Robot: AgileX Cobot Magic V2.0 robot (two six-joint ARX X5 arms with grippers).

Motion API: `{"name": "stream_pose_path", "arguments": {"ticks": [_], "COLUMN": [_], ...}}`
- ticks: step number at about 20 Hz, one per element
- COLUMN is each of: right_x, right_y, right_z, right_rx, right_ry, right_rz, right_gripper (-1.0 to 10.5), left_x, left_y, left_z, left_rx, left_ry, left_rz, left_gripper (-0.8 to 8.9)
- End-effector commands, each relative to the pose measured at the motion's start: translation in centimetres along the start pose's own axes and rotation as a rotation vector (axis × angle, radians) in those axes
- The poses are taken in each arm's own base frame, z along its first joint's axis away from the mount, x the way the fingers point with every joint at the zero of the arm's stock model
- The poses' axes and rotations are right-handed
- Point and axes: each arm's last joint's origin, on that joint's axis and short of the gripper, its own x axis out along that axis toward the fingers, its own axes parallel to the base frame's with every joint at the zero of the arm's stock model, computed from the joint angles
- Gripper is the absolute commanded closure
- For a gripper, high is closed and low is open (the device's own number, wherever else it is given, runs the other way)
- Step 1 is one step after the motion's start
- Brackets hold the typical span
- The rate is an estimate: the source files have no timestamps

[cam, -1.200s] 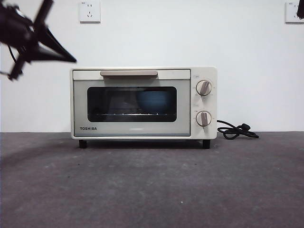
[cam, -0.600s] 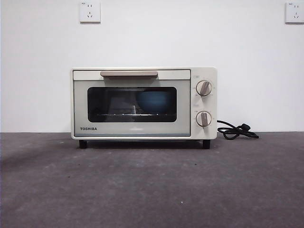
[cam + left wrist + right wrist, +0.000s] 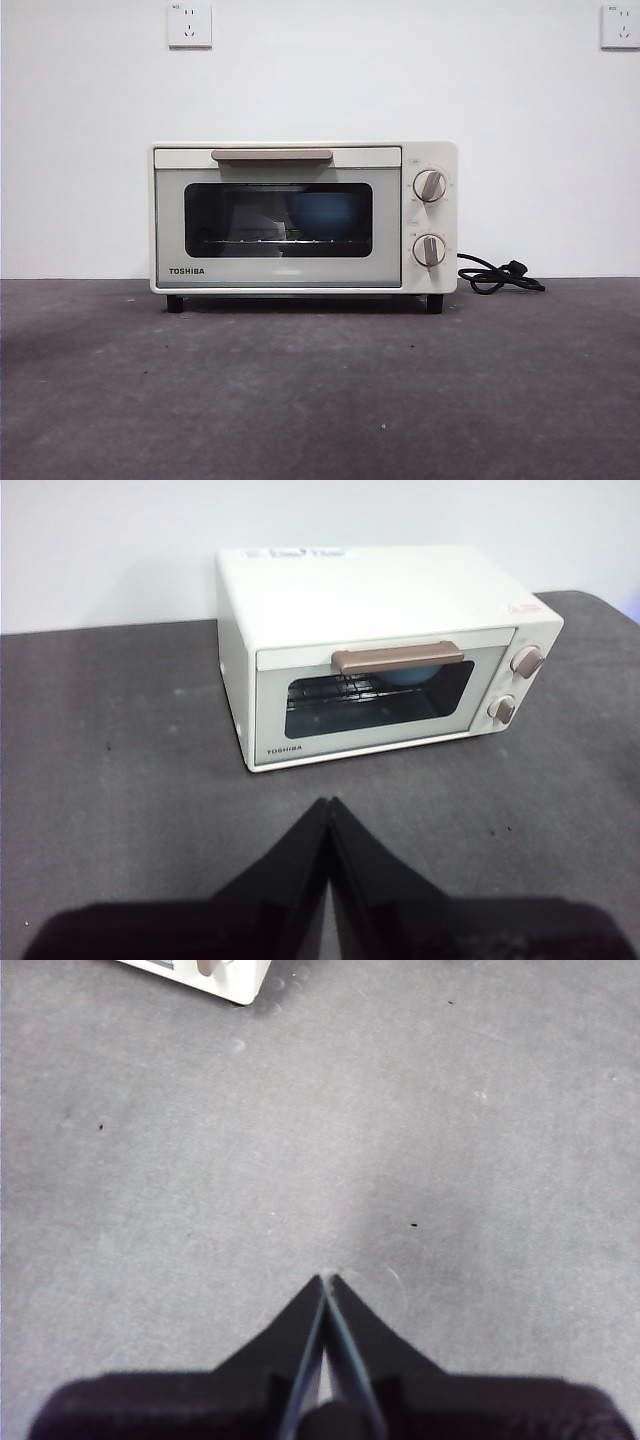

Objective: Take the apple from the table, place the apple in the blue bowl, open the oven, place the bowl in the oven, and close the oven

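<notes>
The cream-white Toshiba oven (image 3: pixel 300 215) stands on the dark grey table (image 3: pixel 320 390) with its glass door closed. Behind the glass, on the rack, sits the blue bowl (image 3: pixel 326 216); a sliver of the blue bowl (image 3: pixel 410 675) also shows under the beige handle (image 3: pixel 397 658) in the left wrist view. The apple is hidden. My left gripper (image 3: pixel 328 805) is shut, holds nothing, and hangs well back from the oven (image 3: pixel 385 650). My right gripper (image 3: pixel 325 1282) is shut over bare table (image 3: pixel 320 1140), a corner of the oven (image 3: pixel 205 975) far from it. Neither arm shows in the front view.
The oven's black cord (image 3: pixel 498 276) lies coiled on the table to its right, against the white wall. Two wall sockets (image 3: pixel 189 24) sit high on the wall.
An arm that was at the front view's upper left a second ago has withdrawn out of that view. The oven and bowl have not moved.
</notes>
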Motion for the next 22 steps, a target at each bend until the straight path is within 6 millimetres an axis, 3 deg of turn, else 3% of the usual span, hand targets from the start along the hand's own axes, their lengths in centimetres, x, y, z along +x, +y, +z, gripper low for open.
{"name": "stream_pose_path", "arguments": {"ticks": [1, 6, 12, 14, 16, 19, 22], "right_x": [0.2, 0.2, 0.2, 0.2, 0.2, 0.2, 0.2], "right_y": [0.1, 0.1, 0.1, 0.1, 0.1, 0.1, 0.1], "right_z": [0.0, -0.1, -0.1, 0.0, -0.1, 0.0, -0.1], "right_rx": [-0.006, -0.006, -0.006, -0.006, -0.006, -0.006, -0.006], "right_ry": [0.006, 0.006, 0.006, 0.006, 0.006, 0.006, 0.006], "right_rz": [0.001, 0.001, 0.001, 0.001, 0.001, 0.001, 0.001], "right_gripper": [9.4, 9.4, 9.4, 9.4, 9.4, 9.4, 9.4], "left_x": [0.9, 3.4, 1.7, 1.8, 2.9, 5.2, 6.3], "left_y": [0.3, 1.1, 0.9, 1.1, 1.7, 2.6, 3.0], "left_z": [0.1, 0.3, 0.4, -0.3, -2.5, -8.4, -13.9], "left_rx": [0.003, -0.023, -0.001, 0.015, 0.054, 0.090, 0.089], "left_ry": [0.028, 0.109, 0.020, -0.092, -0.251, -0.397, -0.454], "left_rz": [0.001, -0.001, 0.036, 0.072, 0.126, 0.140, 0.170], "left_gripper": [8.17, 8.17, 8.17, 8.17, 8.17, 8.17, 8.17]}}
